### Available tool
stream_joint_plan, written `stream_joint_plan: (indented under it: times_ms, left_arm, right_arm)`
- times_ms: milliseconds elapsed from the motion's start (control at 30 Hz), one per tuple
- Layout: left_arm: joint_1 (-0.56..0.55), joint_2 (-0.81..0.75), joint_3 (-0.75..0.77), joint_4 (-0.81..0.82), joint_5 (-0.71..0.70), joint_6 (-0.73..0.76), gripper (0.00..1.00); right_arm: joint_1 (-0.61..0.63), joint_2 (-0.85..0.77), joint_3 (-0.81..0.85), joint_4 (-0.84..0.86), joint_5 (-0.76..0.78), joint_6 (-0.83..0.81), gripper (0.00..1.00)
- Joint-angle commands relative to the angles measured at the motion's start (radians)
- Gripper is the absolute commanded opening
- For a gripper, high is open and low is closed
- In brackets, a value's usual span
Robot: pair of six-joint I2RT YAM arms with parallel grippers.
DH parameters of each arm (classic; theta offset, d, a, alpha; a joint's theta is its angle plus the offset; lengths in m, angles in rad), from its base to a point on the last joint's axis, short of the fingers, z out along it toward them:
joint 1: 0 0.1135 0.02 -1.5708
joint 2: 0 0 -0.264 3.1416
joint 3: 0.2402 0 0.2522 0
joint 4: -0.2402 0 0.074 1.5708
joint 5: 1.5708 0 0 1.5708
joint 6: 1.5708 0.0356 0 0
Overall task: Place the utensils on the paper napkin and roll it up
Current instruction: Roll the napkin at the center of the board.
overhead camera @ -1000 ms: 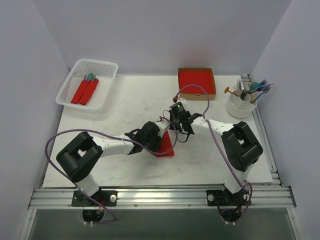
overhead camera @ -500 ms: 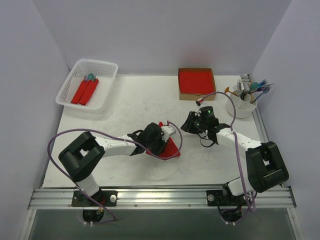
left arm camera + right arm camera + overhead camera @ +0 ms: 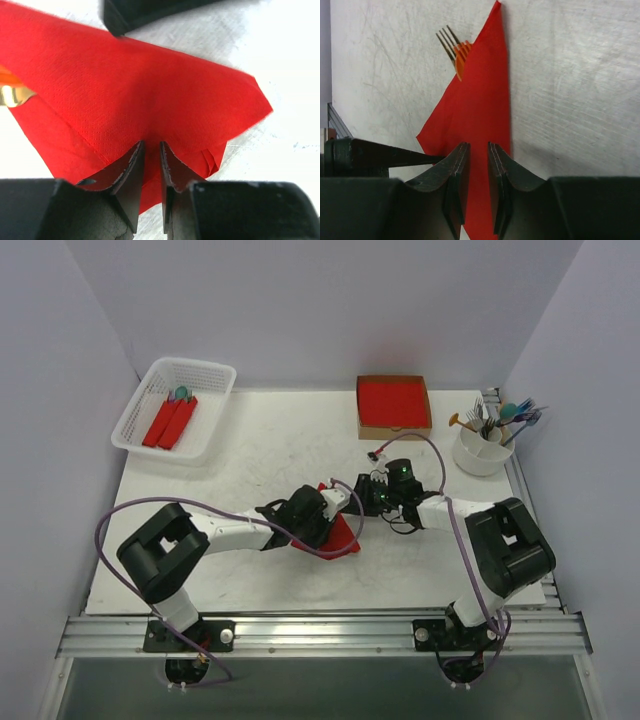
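Item: paper napkin, red, mid-table, folded over, fork tines poking out at one corner. Your left gripper is pinched on its edge. Your right gripper hovers just over it from the right, jaws narrowly apart; it is not gripping it yet.

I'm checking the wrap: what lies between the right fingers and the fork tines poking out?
The red napkin, folded to a point, spans that whole stretch and hides everything below the fork tines; the right wrist view shows it.
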Motion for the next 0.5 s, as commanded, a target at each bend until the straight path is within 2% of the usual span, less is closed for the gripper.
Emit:
stream_joint_plan:
  times_ms: [0,133,467]
  left_arm:
    - [0.026,-0.02,-0.008,-0.08,-0.065,-0.079,0.28]
    - [0.054,-0.03,-0.025,-0.077,-0.094,-0.13,0.28]
    - [0.105,-0.053,-0.038,-0.08,-0.145,-0.194,0.28]
  right_arm:
    - [0.03,-0.014,-0.036,0.084,-0.035,0.013,0.22]
    - [0.061,-0.015,-0.07,0.161,-0.046,0.045,0.22]
    - [0.127,0.026,-0.064,0.233,-0.024,0.091,0.22]
